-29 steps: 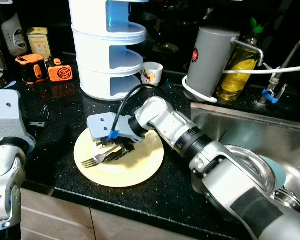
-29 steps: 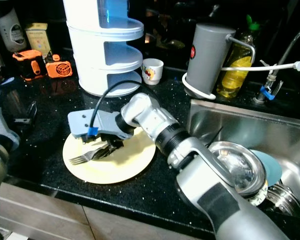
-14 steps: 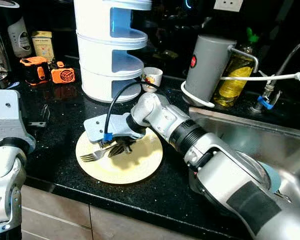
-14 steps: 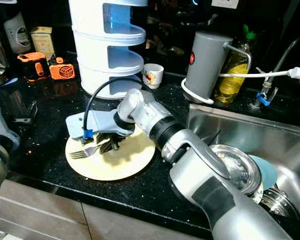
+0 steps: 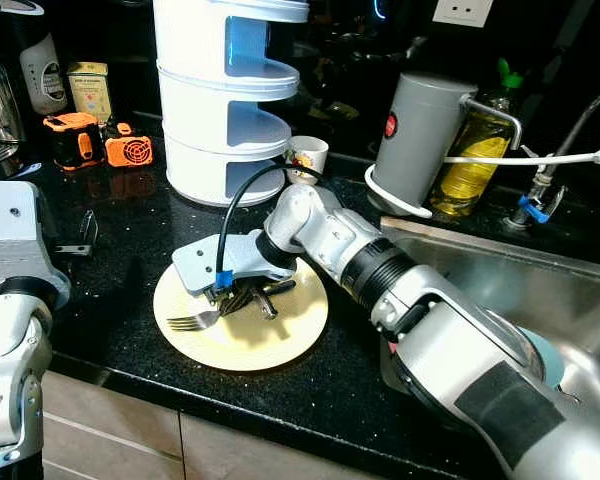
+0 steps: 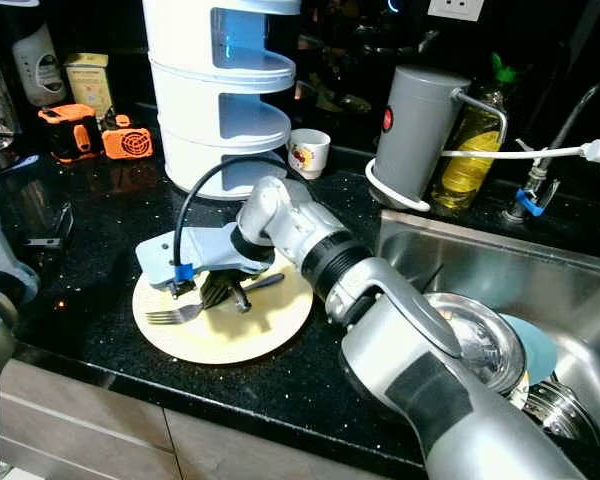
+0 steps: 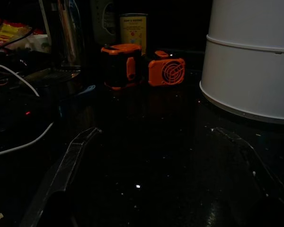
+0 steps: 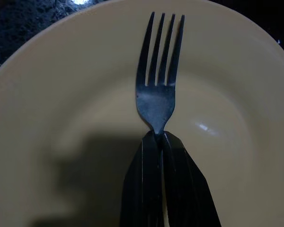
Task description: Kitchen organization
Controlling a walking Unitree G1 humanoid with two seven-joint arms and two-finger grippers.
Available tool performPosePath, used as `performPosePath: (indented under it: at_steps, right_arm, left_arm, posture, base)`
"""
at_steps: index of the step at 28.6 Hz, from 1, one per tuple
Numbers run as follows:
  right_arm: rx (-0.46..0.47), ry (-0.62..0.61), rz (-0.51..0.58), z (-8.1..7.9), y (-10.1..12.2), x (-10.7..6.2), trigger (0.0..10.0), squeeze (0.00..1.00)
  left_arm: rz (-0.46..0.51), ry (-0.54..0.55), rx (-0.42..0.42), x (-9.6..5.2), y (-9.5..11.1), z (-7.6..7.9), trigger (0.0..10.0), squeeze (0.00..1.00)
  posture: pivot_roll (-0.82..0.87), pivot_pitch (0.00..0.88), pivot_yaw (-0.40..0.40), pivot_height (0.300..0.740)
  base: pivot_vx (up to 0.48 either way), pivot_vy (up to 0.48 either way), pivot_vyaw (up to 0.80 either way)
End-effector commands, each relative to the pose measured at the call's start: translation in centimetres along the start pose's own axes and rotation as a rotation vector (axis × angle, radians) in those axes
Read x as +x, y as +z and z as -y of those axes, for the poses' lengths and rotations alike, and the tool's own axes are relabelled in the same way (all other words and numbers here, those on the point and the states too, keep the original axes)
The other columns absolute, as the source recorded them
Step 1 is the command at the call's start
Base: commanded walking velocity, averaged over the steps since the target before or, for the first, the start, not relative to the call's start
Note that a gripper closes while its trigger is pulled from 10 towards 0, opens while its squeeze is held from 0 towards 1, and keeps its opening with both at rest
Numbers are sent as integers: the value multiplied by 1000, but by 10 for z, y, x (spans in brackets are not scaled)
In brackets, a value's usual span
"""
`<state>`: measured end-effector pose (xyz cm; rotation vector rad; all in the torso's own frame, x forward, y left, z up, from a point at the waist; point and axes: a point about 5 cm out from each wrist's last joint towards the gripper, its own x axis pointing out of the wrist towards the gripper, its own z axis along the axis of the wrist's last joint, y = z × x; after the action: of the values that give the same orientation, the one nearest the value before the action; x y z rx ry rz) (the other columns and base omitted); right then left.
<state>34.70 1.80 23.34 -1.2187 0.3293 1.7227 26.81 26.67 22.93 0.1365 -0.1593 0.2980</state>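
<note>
A metal fork [image 8: 156, 94] hangs low over a pale yellow plate [image 5: 270, 335] on the black counter. My right gripper [image 8: 157, 137] is shut on the fork's neck, just behind the tines. In the eye views the tines [image 5: 187, 321] point toward the plate's left rim, and the handle [image 5: 280, 287] sticks out on the other side of the right gripper [image 5: 242, 298]. My left gripper [image 7: 158, 132] stands open over bare dark counter, at the left of the plate, with nothing between its fingers [image 7: 71, 156].
A white tiered rack [image 5: 225, 100] stands behind the plate, with a small cup [image 5: 305, 157] beside it. Two orange devices [image 5: 100, 145] are at back left. A grey canister [image 5: 420, 130], an oil bottle [image 5: 475, 150] and the sink [image 5: 540, 290] with dishes lie to the right.
The right gripper has shifted a little toward the plate's middle with the fork still in it, and the fork's handle now shows beside it. The camera has moved slightly.
</note>
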Motion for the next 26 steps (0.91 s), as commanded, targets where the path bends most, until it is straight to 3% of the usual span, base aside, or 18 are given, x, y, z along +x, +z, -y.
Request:
performPosePath:
  at_steps: [1, 4, 6, 7, 11, 15, 20, 21, 22, 25, 26]
  right_arm:
    - [134, 141, 13, -21, -26, 20, 0, 0]
    - [170, 119, 255, -15, -8, 12, 0, 0]
    - [231, 33, 510, -3, 9, -3, 0, 0]
    - [249, 3, 551, -1, 10, -6, 0, 0]
    - [298, -69, 628, 4, 10, -13, 0, 0]
    - [394, -261, 714, 14, 5, -24, 0, 0]
    - [473, -428, 725, 21, -4, -32, 0, 0]
    - [560, -556, 748, 26, -12, -42, 0, 0]
    - [601, -605, 767, 28, -16, -48, 0, 0]
    - [690, -766, 815, 31, -29, -66, 0, 0]
    - [690, -766, 815, 31, -29, -66, 0, 0]
  left_arm:
    - [-6, -9, -9, -1, 0, 3, 10000, 0]
    - [-5, -11, -9, 0, 1, 3, 10000, 0]
    - [-5, -15, -12, 1, 1, 5, 10000, 0]
    - [-5, -16, -13, 1, 1, 5, 10000, 0]
    - [-4, -21, -16, 2, 1, 7, 10000, 0]
    - [-7, -47, -30, 3, 1, 11, 10000, 0]
    - [-4, -107, -50, 3, 1, 19, 10000, 0]
    - [6, -144, -73, 2, 3, 24, 10000, 0]
    - [8, -154, -83, 1, 4, 25, 10000, 0]
    - [19, -207, -112, 0, 6, 30, 10000, 0]
    - [19, -207, -112, 0, 6, 30, 10000, 0]
  posture:
    - [132, 0, -137, 740]
    - [131, 0, -133, 740]
    - [126, 0, -127, 740]
    - [126, 0, -127, 740]
    - [124, 0, -124, 740]
    - [120, 0, -117, 740]
    - [117, 0, -114, 740]
    - [119, 0, -114, 740]
    - [119, 0, -114, 740]
    - [120, 0, -113, 740]
    - [120, 0, -113, 740]
  base:
    - [0, 0, 0]
    - [0, 0, 0]
    - [0, 0, 0]
    - [0, 0, 0]
    - [0, 0, 0]
    - [0, 0, 0]
    - [0, 0, 0]
    - [0, 0, 0]
    - [0, 0, 0]
    - [0, 0, 0]
    - [0, 0, 0]
